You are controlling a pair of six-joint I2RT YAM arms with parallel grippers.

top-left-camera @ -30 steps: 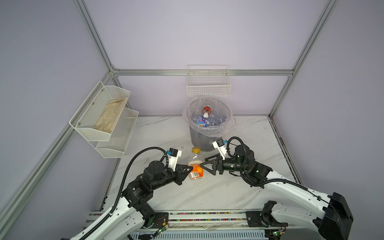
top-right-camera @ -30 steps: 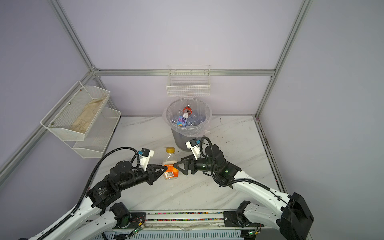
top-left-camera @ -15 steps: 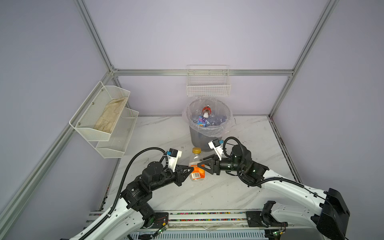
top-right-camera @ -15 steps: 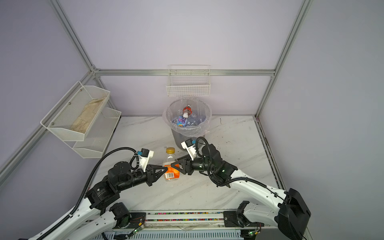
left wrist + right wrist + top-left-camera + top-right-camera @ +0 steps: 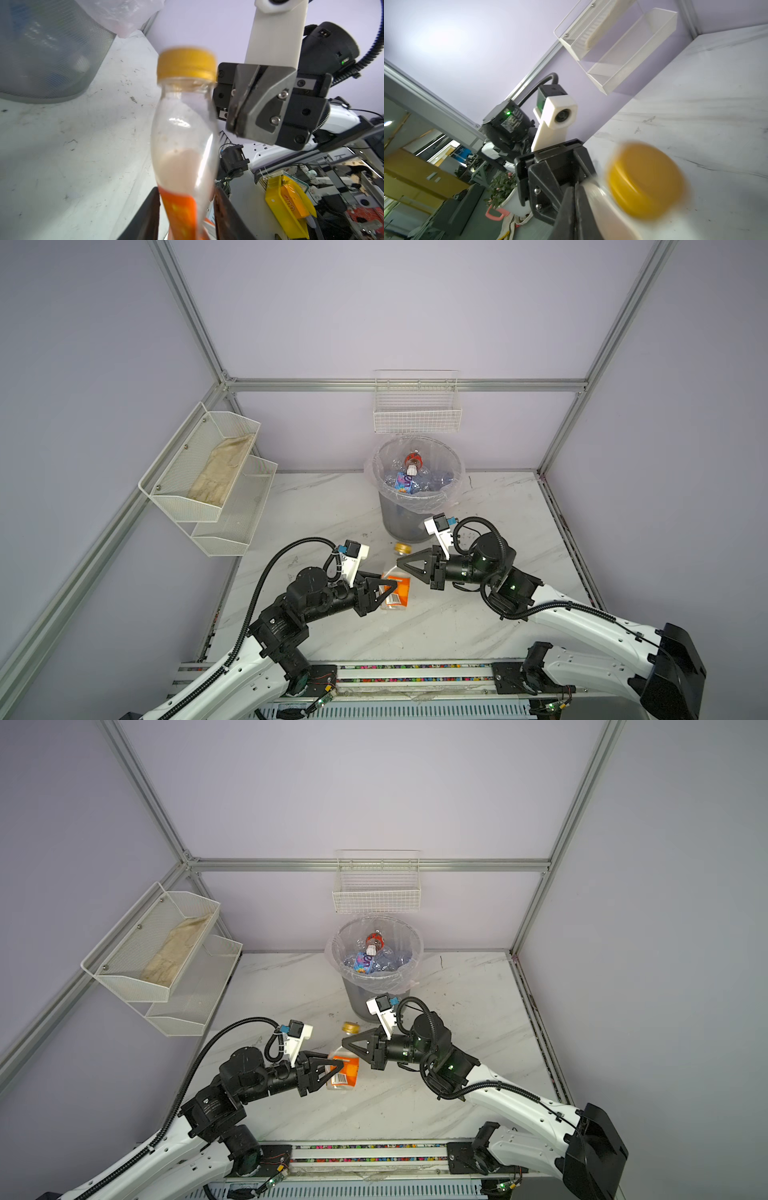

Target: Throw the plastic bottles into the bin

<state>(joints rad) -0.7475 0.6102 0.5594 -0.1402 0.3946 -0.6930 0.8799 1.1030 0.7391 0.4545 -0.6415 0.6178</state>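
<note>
Left gripper jaws flanking orange-labelled plastic bottle, clamped or released not determinable, right gripper jaws together, empty, beside bottle neck, lined bin near

Orange-labelled bottle at left gripper — grey bin just behind

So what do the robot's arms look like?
The left arm and right arm have white shells and black joints. A ribbed black cable loops along each. White camera mounts top the wrists. The left end effector and right end effector have dark triangular fingers.
</note>
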